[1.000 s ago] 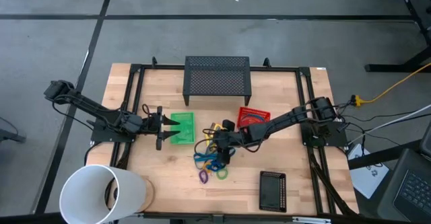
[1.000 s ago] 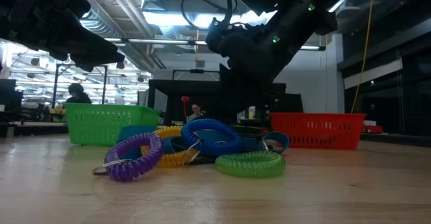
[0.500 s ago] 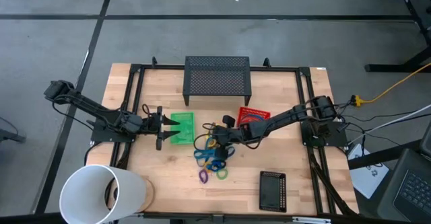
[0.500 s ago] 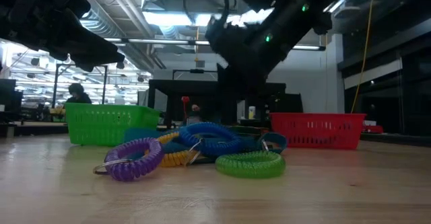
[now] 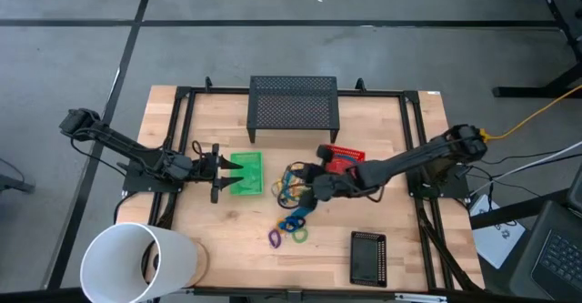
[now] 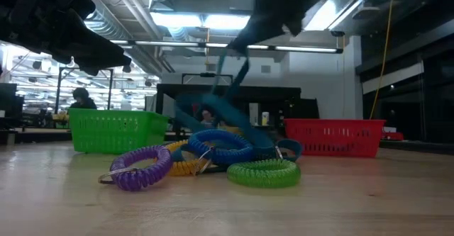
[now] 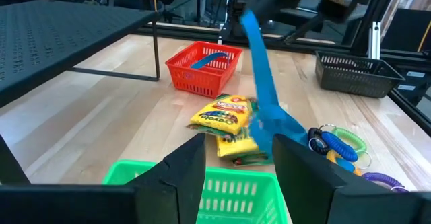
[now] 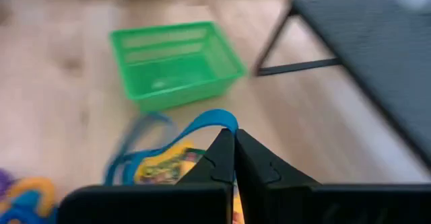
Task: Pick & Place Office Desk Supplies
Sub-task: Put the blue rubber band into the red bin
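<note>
A blue cord (image 7: 261,83) rises from a pile on the table up to my right gripper (image 8: 233,142), which is shut on it above the table's middle (image 5: 314,189). Below it lie yellow crayon boxes (image 7: 225,120) and coiled rings: purple (image 6: 138,166), yellow (image 6: 181,166), blue (image 6: 220,142) and green (image 6: 264,172). My left gripper (image 7: 239,177) hangs open over the left end of the green tray (image 5: 245,173), with nothing between its fingers. My right gripper pinches a bend of the blue cord (image 8: 222,122) between its two fingertips, coming from above and from the table's right. The cord hangs slanting below the fingers (image 6: 230,80). Its lower part lies among the rings on the table (image 6: 213,133).
A red tray (image 5: 343,157) with something blue in it stands right of the pile, and a black tray (image 5: 368,257) near the front. A black mesh shelf (image 5: 293,103) is at the back. A big white cylinder (image 5: 136,262) lies at the front left corner.
My right gripper has shut on the blue cord in the pile and gone up and a little toward the table's back edge. The held part of the cord has been drawn up off the table. Its lower part and the rings have stayed down.
</note>
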